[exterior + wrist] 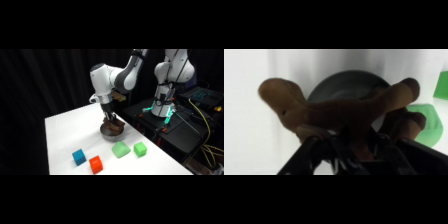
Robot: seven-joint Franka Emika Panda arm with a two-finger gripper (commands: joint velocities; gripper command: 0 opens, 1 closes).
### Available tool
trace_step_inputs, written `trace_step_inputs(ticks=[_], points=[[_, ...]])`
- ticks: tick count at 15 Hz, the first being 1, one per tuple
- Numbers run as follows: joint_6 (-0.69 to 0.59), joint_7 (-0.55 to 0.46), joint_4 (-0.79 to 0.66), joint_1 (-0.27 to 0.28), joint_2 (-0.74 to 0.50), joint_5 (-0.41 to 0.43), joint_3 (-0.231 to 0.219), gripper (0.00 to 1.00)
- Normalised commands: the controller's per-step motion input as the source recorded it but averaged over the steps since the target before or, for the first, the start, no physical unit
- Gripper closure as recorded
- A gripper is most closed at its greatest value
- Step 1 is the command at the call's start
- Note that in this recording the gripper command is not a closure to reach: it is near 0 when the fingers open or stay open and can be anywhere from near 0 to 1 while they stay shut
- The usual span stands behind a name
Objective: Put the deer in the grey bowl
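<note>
My gripper (108, 117) comes down from above right over the grey bowl (112, 133) near the table's middle. It is shut on the deer (114, 125), a dark-brown plush lump just above the bowl. In the wrist view the deer (336, 111) stretches across the picture, limbs sticking out to both sides, and hides the fingertips. The round dark bowl (348, 84) shows behind it. Only the gripper's black linkage (349, 157) shows at the bottom.
Toward the front of the white table (65, 130) lie a blue cube (78, 157), an orange cube (95, 164), a green cube and a green pyramid-like block. The green blocks (424, 122) sit close to the bowl's right. Cables and equipment stand beyond the right edge.
</note>
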Motion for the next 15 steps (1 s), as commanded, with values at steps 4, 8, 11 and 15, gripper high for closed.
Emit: trace_step_inputs(ticks=[4,8,11,15], points=[[-0.14,0.09,0.13,0.090,-0.06,-0.102,-0.035,0.00],[-0.34,0.06,0.11,0.069,-0.33,-0.077,-0.031,0.00],[-0.57,0.00,0.15,0.027,-0.62,0.033,-0.035,0.00],[-0.53,0.16,0.23,0.049,-0.44,-0.086,-0.034,0.00]])
